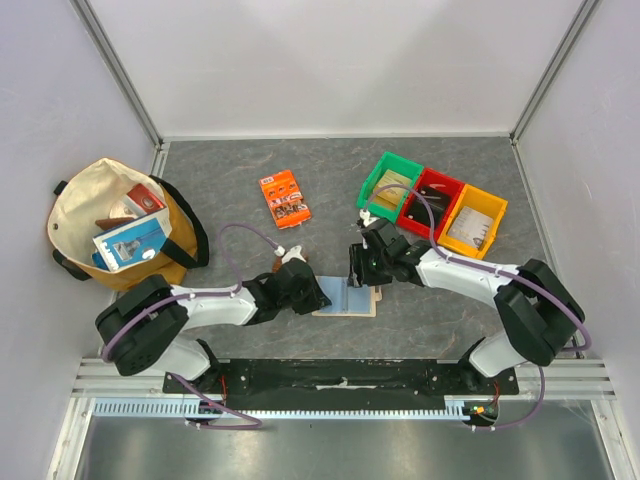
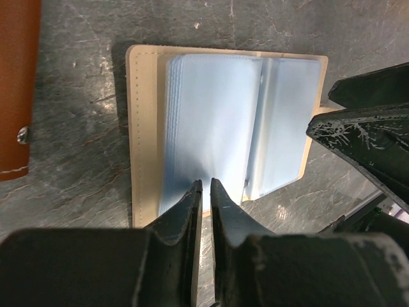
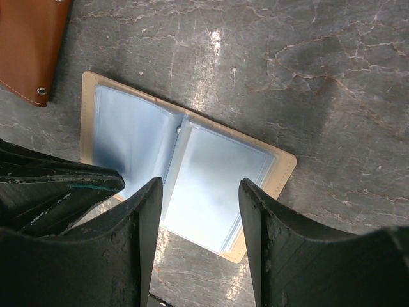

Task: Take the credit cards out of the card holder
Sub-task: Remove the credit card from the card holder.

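One open card holder, left tool shut on nothing at its blue page, right tool open, empty.

- No word, number or brand is legible in any of the three views.
- Orange packet, upper middle of the top view on the counter: dark printed pictures and pale flecks of lettering, too small to read.
- Blue and white box standing in the cream bag, left of the frame: a printed face, blurred.
- Red-edged item beside it in the bag: a light patch like a label, illegible.
- The card holder, centre of both wrist views: plain cream cover and plain pale blue sleeves.
- Brown wallet, upper left of the wrist views: only stitching and a metal stud.
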### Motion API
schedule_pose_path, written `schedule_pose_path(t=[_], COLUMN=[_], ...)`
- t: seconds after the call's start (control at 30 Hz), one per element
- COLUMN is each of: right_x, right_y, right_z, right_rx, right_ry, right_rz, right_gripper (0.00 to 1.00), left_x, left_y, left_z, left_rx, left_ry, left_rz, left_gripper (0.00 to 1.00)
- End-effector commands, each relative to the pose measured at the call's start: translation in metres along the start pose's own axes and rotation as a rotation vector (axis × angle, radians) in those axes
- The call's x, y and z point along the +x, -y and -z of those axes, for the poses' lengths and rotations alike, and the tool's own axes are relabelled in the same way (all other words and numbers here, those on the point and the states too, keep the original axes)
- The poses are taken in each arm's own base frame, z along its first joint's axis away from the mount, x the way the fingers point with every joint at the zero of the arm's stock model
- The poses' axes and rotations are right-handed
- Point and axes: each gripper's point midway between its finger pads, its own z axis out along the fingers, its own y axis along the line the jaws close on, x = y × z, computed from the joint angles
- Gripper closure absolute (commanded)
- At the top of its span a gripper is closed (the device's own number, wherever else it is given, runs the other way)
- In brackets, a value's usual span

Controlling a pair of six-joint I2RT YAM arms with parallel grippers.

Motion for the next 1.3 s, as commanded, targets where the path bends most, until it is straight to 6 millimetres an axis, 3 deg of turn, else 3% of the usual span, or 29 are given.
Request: schedule_pose_path(t=[0.0, 0.3, 0.57, 0.83, 1.13, 1.27], right_x=[0.004, 0.006, 0.000, -0.007, 0.002, 0.005], right_y=[0.002, -0.017, -0.036, 0.011, 0.014, 0.002], right_z=[-0.006, -0.013, -0.007, 0.000, -0.008, -0.010], right_rx=[0.009, -0.090, -0.158, 0.103, 0.110, 0.041], right_ry=[-0.011, -0.035, -0.023, 0.045, -0.001, -0.014], right_rz=[-0.001, -0.009, -0.012, -0.028, -0.016, -0.013], right_gripper=[0.41, 0.44, 0.46, 0.41, 0.39, 0.40], left_x=[0.008, 0.012, 0.013, 0.009, -0.004, 0.000], left_y=[-0.012, -0.010, -0.011, -0.013, -0.028, -0.029], left_z=[-0.007, -0.009, -0.010, -0.004, 0.009, 0.006], left_rx=[-0.035, -0.011, 0.001, 0.002, -0.074, -0.081], left_ry=[-0.026, -0.035, -0.037, -0.009, 0.063, 0.038], left_rz=[0.020, 0.020, 0.026, 0.022, -0.013, -0.017], left_gripper=[0.84, 0.84, 0.84, 0.84, 0.84, 0.83])
